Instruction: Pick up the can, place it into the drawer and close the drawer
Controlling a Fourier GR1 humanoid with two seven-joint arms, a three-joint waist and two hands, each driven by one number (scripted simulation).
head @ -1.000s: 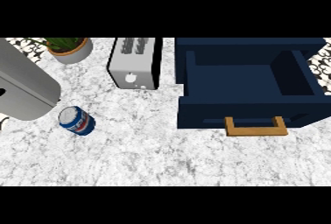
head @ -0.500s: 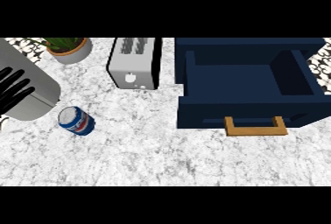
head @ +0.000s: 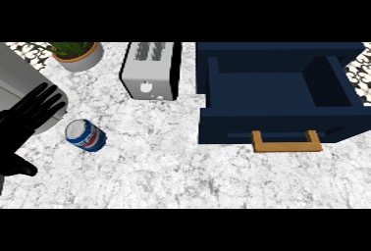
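A blue, white and red can point(head: 85, 136) stands slightly tilted on the marble counter point(head: 159, 171) at the left. My left hand point(head: 25, 122) comes in from the left edge with its fingers straight and spread, pointing up and right. It is open and holds nothing, and its fingertips are just left of the can without touching it. The navy drawer point(head: 217, 98) stands pulled open at the right, its inside bare, with a wooden handle point(head: 287, 142) on its front. My right hand shows nowhere.
A silver toaster point(head: 150, 71) stands at the back between the can and the drawer. A potted plant point(head: 76, 53) sits at the back left. A large grey rounded body point(head: 22, 81) fills the upper left corner behind my hand.
My left hand has come into view from the left edge and moved right and slightly down towards the can. The can and drawer have not moved.
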